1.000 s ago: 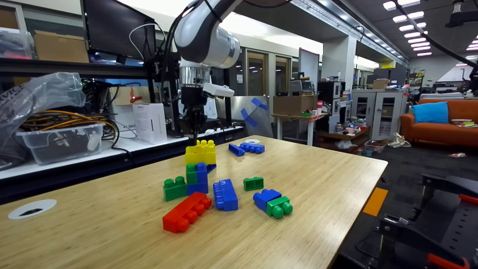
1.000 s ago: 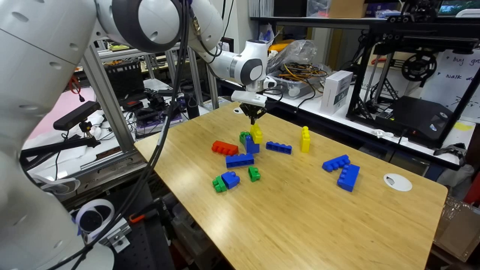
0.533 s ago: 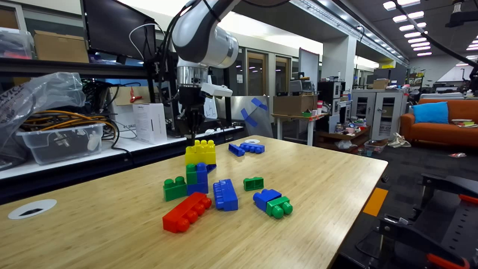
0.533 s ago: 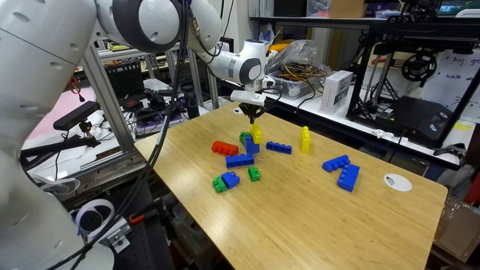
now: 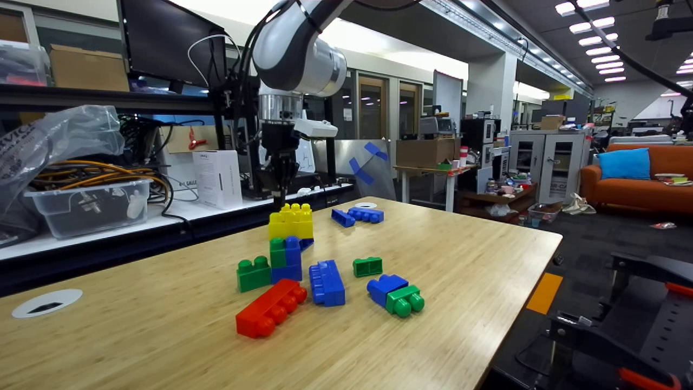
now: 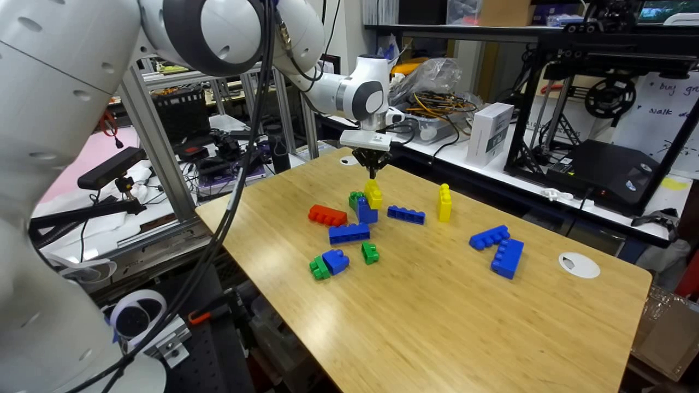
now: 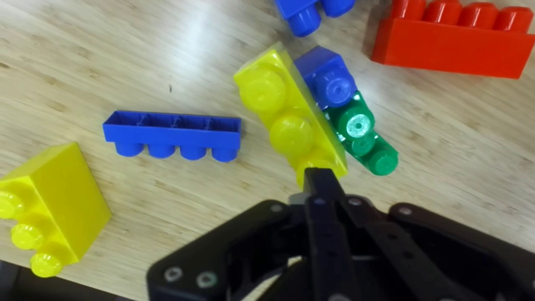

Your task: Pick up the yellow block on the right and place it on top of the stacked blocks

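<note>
A yellow block stands alone on the table at the right in an exterior view (image 6: pixel 445 204); it also shows at the left of the wrist view (image 7: pixel 69 205). A second yellow brick (image 6: pixel 373 195) sits high against the blue and green stacked blocks (image 6: pixel 367 212); what supports it is hidden. In the wrist view this second yellow brick (image 7: pixel 292 121) lies alongside the blue and green studs (image 7: pixel 347 104). In an exterior view the two yellow bricks cannot be told apart. My gripper (image 6: pixel 372 176) is shut and empty, its tips (image 7: pixel 324 175) just over the end of the second yellow brick.
A red brick (image 6: pixel 327 215) lies beside the stack. A hollow-side blue brick (image 7: pixel 171 133) lies between the yellow bricks. A blue brick (image 6: pixel 349 233), a small green brick (image 6: pixel 369 253) and a blue-and-green pair (image 6: pixel 329 263) lie nearby. Two blue bricks (image 6: pixel 507 259) lie farther right.
My gripper has shifted slightly over the second yellow brick, a little left and then back right in the exterior views. It stays shut. The bricks have not visibly moved.
</note>
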### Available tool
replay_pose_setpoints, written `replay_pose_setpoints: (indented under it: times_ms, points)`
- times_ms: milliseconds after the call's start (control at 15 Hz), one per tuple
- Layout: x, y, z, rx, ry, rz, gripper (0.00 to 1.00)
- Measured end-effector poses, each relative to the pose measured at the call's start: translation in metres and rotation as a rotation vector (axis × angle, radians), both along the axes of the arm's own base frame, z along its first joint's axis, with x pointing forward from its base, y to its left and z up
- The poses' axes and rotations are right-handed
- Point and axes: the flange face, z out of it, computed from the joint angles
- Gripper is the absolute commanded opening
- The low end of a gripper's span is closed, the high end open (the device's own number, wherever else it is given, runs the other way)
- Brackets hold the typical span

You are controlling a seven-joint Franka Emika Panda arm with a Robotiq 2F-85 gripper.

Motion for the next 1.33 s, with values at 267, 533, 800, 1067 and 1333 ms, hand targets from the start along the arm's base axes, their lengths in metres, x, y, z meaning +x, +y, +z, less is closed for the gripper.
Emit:
replay_pose_setpoints:
  times_ms: [267,533,800,1067,1333]
  points:
    - [-0.001,0.000,-0.007,-0.002,0.008,0.002,0.00]
    - [-0.003,0.006,-0.015,0.002,0.007,0.009,0.00]
    - [-0.006,0.014,-0.015,-0.002,-0.006,0.028,0.00]
    - [-0.009,0.022,-0.015,-0.010,-0.028,0.055,0.00]
    - [-0.011,0.025,-0.016,-0.008,-0.043,0.063,0.00]
